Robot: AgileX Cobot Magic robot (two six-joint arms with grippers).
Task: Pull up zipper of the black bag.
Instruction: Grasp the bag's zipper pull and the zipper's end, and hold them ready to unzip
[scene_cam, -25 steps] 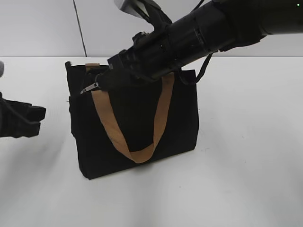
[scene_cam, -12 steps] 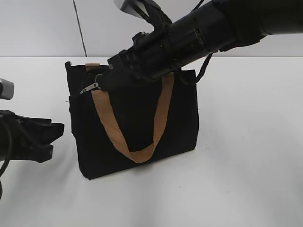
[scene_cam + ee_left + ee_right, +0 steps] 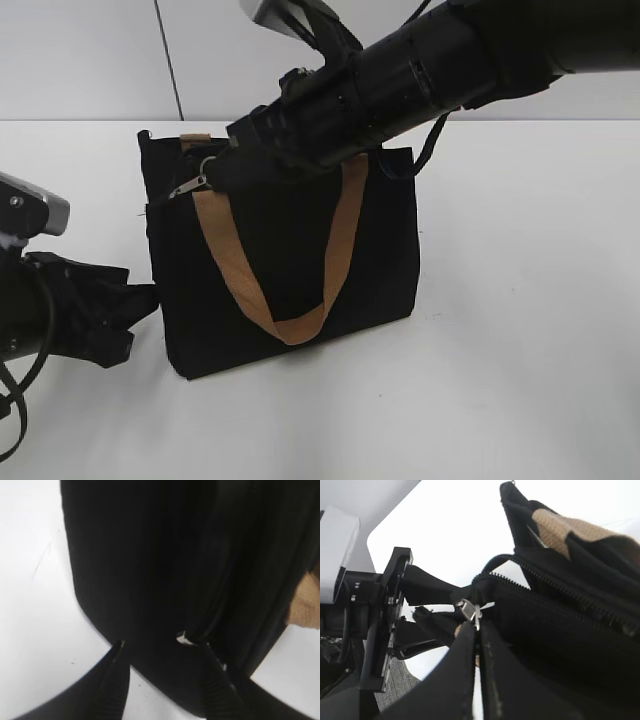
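The black bag [image 3: 290, 260] stands upright on the white table with a tan handle [image 3: 335, 250] hanging down its front. My right gripper [image 3: 215, 170] reaches across to the bag's top left corner. It is shut on the silver zipper pull [image 3: 188, 186], which shows pinched at the fingertips [image 3: 477, 625] in the right wrist view [image 3: 468, 611]. The zip beyond it lies open along the bag's top [image 3: 560, 645]. My left gripper [image 3: 140, 300] is open at the bag's lower left side. Its two fingers [image 3: 164, 645] straddle the bag's edge [image 3: 175, 555].
The white table [image 3: 520, 380] runs around the bag, with a grey wall behind. The second tan handle [image 3: 552, 527] shows at the bag's far side. The left arm's body [image 3: 390, 610] sits close beside the bag's left end.
My left gripper has moved right, from apart on the table up to the bag's lower left side. The right gripper and the zipper pull have not moved.
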